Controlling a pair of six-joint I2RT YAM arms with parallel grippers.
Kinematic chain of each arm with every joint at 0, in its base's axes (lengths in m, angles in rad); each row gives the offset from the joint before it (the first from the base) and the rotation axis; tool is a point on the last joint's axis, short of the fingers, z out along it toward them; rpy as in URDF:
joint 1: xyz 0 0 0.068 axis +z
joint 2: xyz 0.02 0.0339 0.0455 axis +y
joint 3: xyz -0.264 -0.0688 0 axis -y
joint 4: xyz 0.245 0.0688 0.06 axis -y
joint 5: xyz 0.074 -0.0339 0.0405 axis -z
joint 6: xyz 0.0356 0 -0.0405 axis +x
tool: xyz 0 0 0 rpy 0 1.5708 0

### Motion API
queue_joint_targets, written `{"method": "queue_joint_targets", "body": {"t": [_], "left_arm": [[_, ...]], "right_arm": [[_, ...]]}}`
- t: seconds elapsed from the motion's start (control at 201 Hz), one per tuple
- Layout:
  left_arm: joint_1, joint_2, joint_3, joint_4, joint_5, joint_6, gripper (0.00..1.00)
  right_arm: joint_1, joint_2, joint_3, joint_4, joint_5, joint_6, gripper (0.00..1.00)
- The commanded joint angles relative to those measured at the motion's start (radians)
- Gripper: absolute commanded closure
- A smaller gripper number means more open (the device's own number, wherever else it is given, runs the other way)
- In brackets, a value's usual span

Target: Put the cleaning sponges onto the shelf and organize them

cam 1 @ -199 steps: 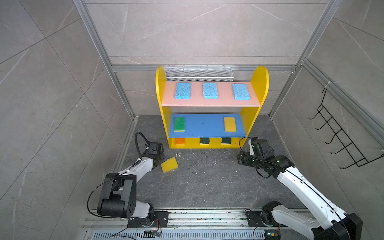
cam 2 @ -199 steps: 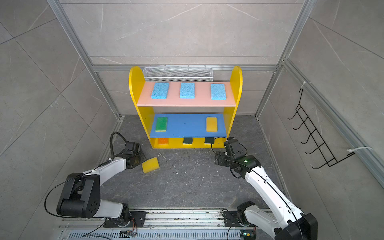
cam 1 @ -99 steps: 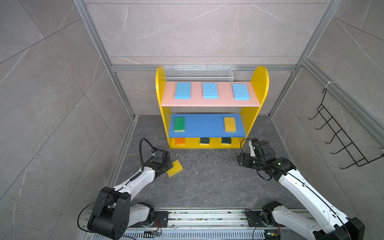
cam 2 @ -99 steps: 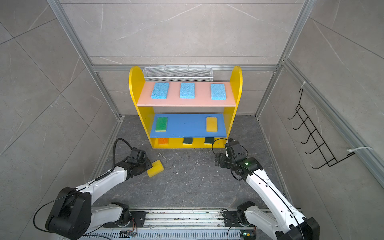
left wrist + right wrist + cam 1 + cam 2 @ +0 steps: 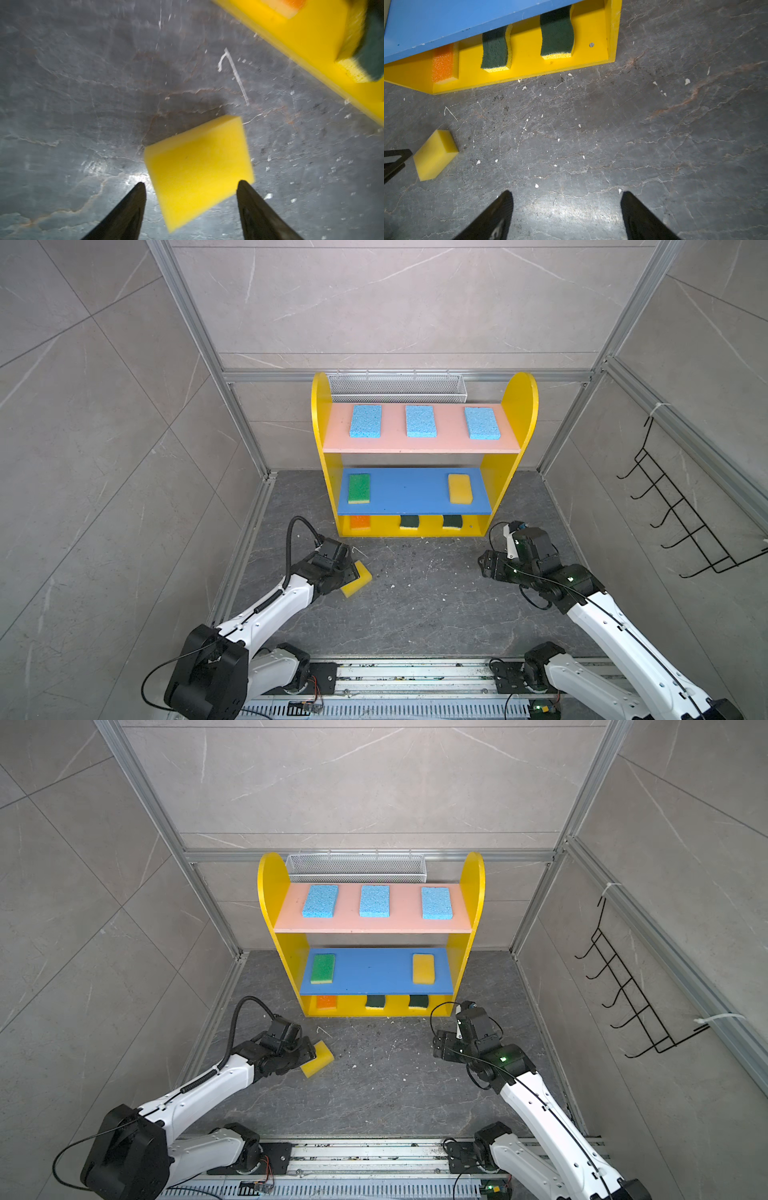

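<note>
Left pincer (image 5: 191,182) gaping open astride the yellow sponge (image 5: 199,166) lying on the counter (image 5: 83,83) near its left edge, right pincer (image 5: 566,193) hovering open

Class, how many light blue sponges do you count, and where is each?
3, all on the pink board: left sponge, middle sponge, right sponge. More may hide beneath it.
</note>
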Motion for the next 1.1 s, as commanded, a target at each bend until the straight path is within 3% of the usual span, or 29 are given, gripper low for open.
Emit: {"method": "queue_joint_targets", "body": {"t": [0.0,0.149,0.393,0.737,0.891,1.095], "left_arm": [[0.064,-0.02,0.068,-0.041,0.114,0.261,0.07],[0.07,0.091,0.151,-0.129,0.096,0.46,0.01],[0.085,0.25,0.198,-0.07,0.172,0.569,0.0],[0.094,0.315,0.162,-0.045,0.395,0.478,0.0],[0.07,0.212,0.087,-0.041,0.386,0.427,0.0],[-0.042,0.107,0.042,-0.091,0.329,0.332,0.0]], "right_arm": [[0.006,-0.023,-0.011,-0.034,0.002,-0.018,0.16],[0.007,-0.041,-0.01,-0.038,0.004,-0.007,0.15],[0.006,-0.055,0.006,-0.056,0.009,-0.002,0.15],[0.006,-0.093,0.006,-0.076,0.018,-0.012,0.14],[0.006,-0.119,0.007,-0.088,0.016,-0.023,0.14],[0.007,-0.154,-0.003,-0.099,0.003,-0.024,0.14]]}}
